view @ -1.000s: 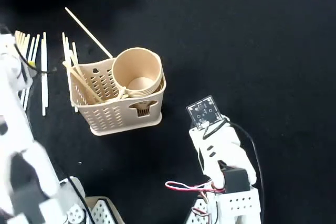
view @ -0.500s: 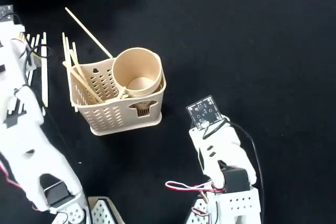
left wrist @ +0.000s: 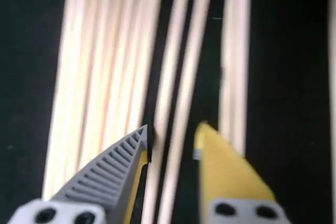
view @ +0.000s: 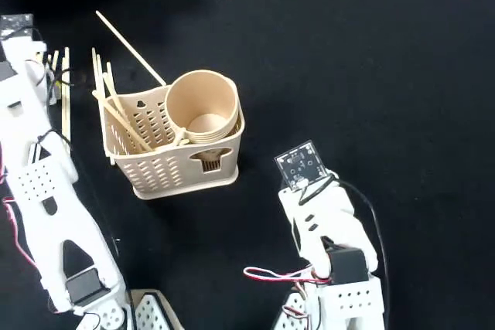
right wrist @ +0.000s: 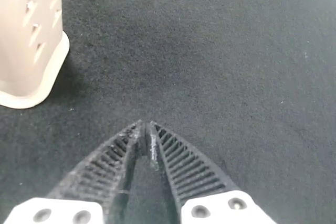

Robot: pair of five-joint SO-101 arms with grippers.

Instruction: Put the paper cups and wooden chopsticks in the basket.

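Observation:
A beige slotted basket [view: 172, 161] stands left of the table's middle. Stacked paper cups [view: 203, 104] and several wooden chopsticks [view: 124, 45] sit in it, the sticks poking out toward the far left. More loose chopsticks [view: 65, 86] lie on the black cloth left of the basket. My left arm [view: 35, 168] stretches over them. In the left wrist view my left gripper [left wrist: 173, 132] is open low over the loose chopsticks [left wrist: 181, 77], with two sticks running between its fingers. My right gripper [right wrist: 143, 129] is shut on nothing, just above the cloth right of the basket's corner [right wrist: 31, 40].
The right arm [view: 325, 229] sits near the front edge, right of the basket. Black cloth [view: 371, 75] covers the table, with free room across the right half. Shoes and clutter lie beyond the far edge.
My left arm has come down and now reaches low over the loose chopsticks. The right arm, basket and cups have not moved.

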